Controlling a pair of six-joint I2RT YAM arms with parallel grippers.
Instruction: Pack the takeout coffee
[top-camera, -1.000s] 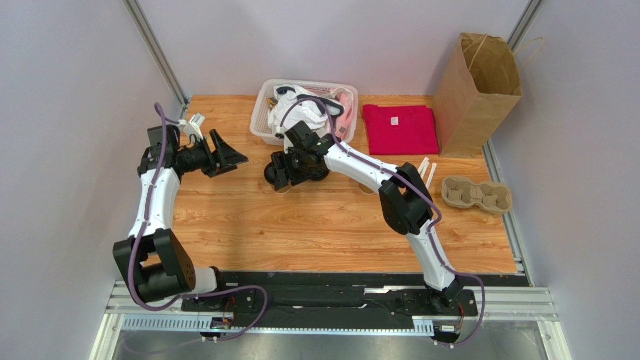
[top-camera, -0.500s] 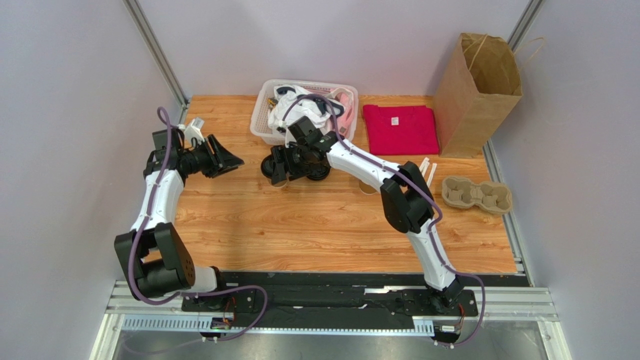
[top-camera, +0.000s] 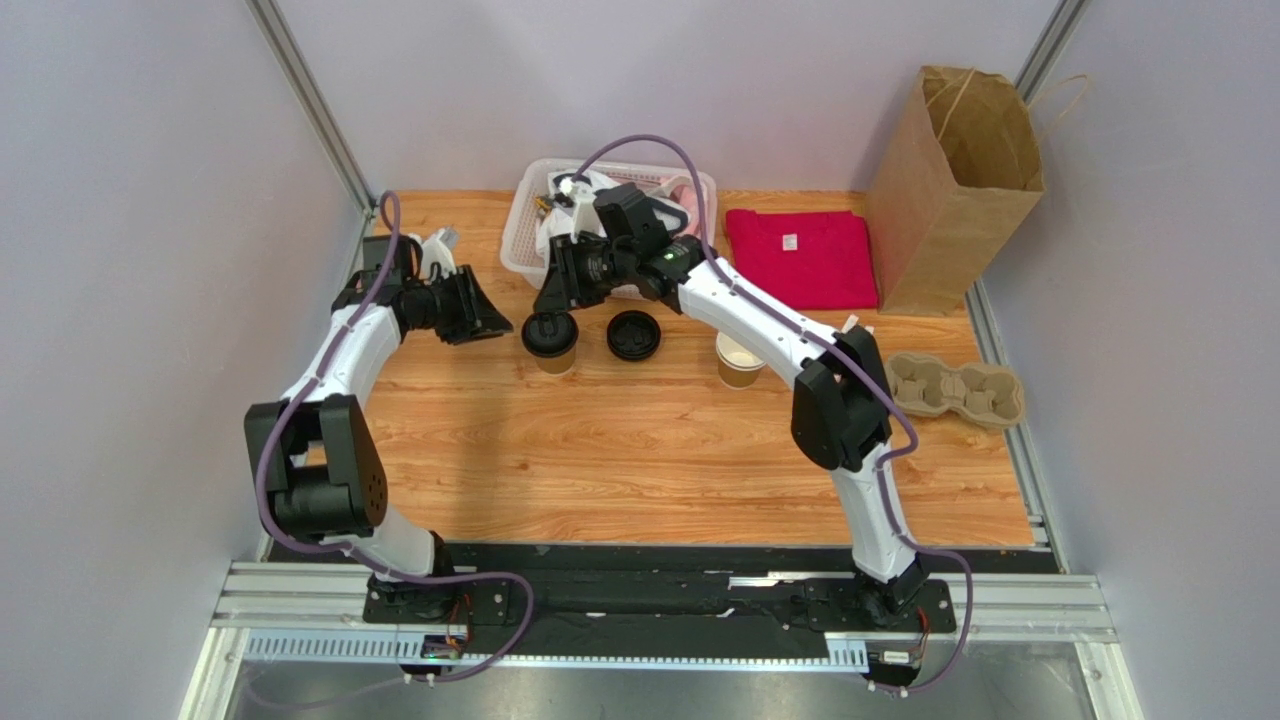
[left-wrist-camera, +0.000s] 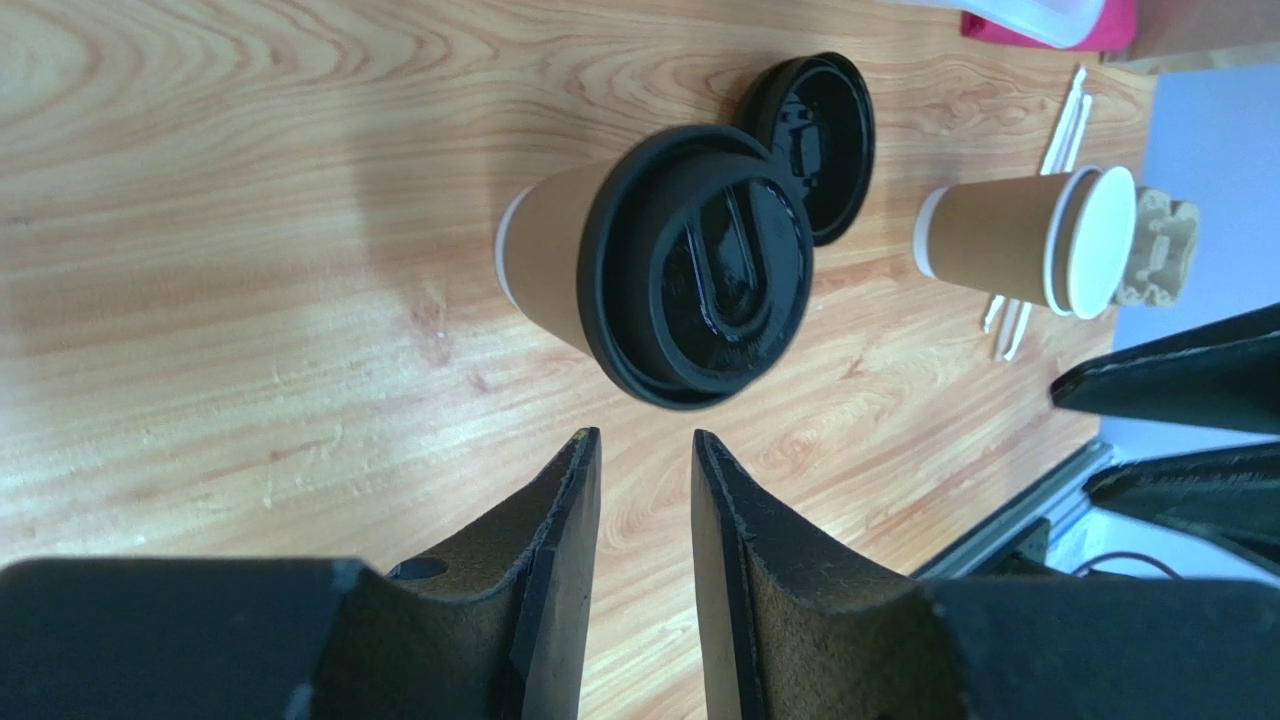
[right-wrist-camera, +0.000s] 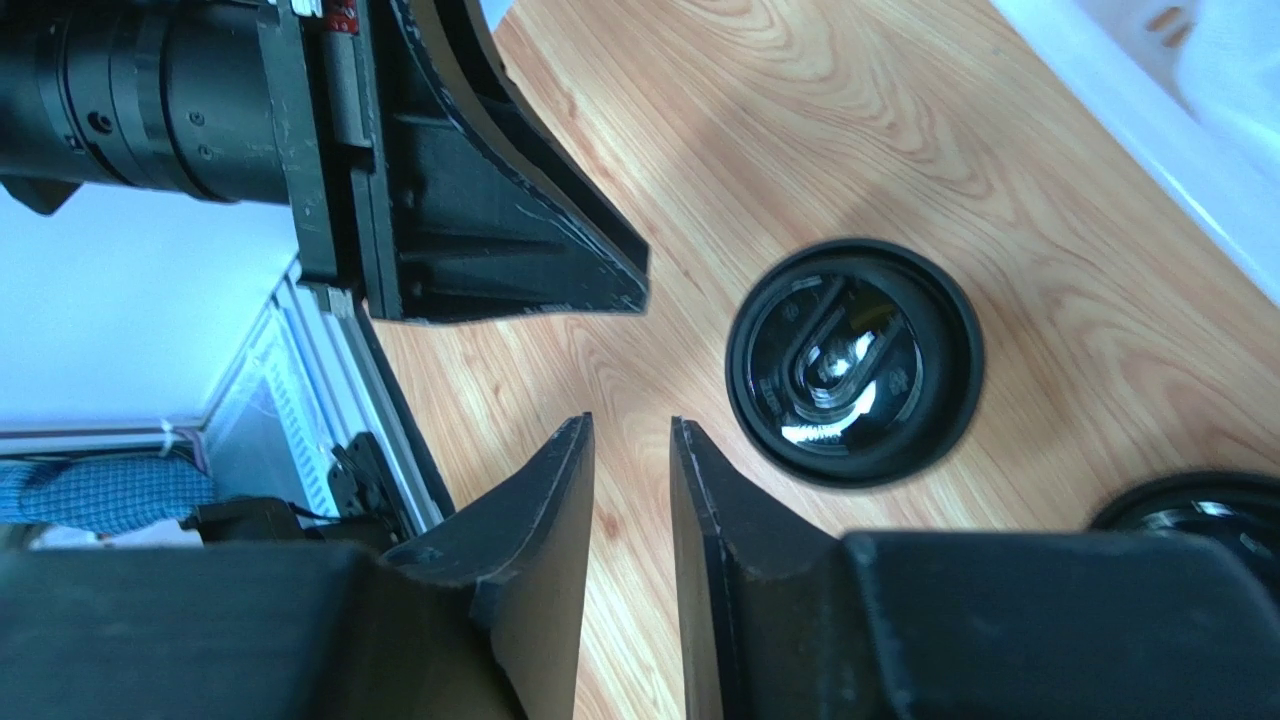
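Note:
The takeout coffee (top-camera: 550, 338) is a brown paper cup with a black lid, standing upright on the wooden table. My left gripper (top-camera: 484, 318) hovers just left of it. The left wrist view shows the takeout coffee (left-wrist-camera: 676, 270) just beyond my left gripper (left-wrist-camera: 646, 443), whose jaws stand narrowly open with only wood between them. My right gripper (top-camera: 564, 282) hangs behind the cup, near the basket. From the right wrist, the takeout coffee (right-wrist-camera: 854, 360) lies below and right of my right gripper (right-wrist-camera: 631, 428), which is narrowly open and empty.
A loose black lid (top-camera: 633, 336) lies right of the cup, and a lidless paper cup (top-camera: 736, 360) stands farther right beside white straws (top-camera: 854, 333). A white basket (top-camera: 529, 248), red cloth (top-camera: 801, 258), brown paper bag (top-camera: 954, 188) and pulp cup tray (top-camera: 954, 390) fill the back and right.
My right gripper rose off the cup and lids and pulled back toward the basket, leaving the lidded cup standing. My left gripper moved right toward the cup. Both jaws narrowed.

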